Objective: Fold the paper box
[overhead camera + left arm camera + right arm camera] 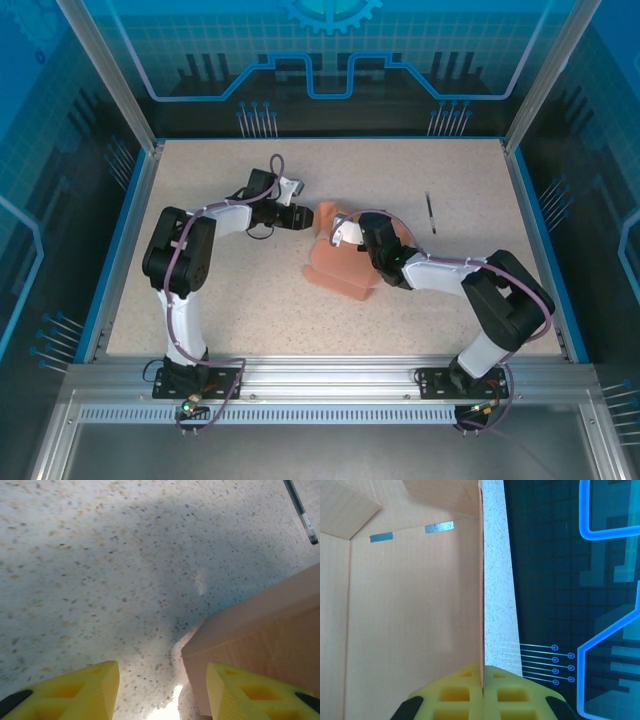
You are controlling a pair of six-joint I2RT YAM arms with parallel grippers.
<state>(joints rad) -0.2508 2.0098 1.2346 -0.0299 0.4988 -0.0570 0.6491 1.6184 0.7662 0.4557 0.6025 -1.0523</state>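
Black-and-white left arm (180,262) and right arm (500,295) carry purple cables; left claw (162,685) and right claw (483,675) are yellow.

Right pincer (483,680), yellow fingers pressed together at the bottom edge on the thin upright wall of the box (410,605), whose edge runs straight up the middle. Left of that wall lies the box's salmon inner face, with fold creases, angled flaps at the top and two small grey-blue slots (439,527) side by side. Right of it runs a narrow strip of speckled desk (497,580), then a dark backdrop (570,590) with bright blue circuit lines.
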